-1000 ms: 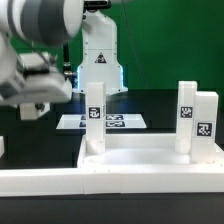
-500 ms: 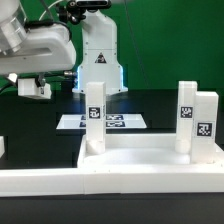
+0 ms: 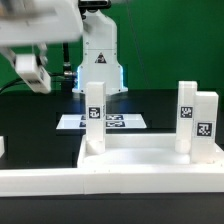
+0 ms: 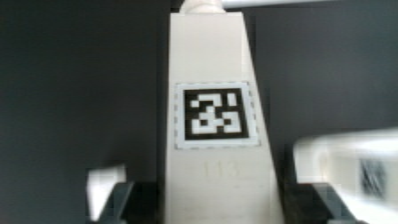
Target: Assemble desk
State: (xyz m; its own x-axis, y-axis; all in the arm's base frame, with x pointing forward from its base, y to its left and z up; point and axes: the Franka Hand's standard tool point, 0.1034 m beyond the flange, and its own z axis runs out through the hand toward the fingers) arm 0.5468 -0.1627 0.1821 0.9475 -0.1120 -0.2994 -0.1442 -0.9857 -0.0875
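Observation:
The desk panel lies at the front with its rim up. One tagged white leg stands in its left socket and two tagged legs stand at its right. My gripper hangs high at the exterior view's left, well above and left of the panel. In the wrist view my gripper is shut on another white leg, whose black-and-white tag faces the camera. A dark finger sits on each side of it.
The marker board lies flat behind the left leg. The arm's white base stands at the back. The long white rail runs along the front. A small white piece shows at the left edge.
My gripper has risen steadily at the exterior view's left, from near panel height to high above the table. The panel and its standing legs have not moved.

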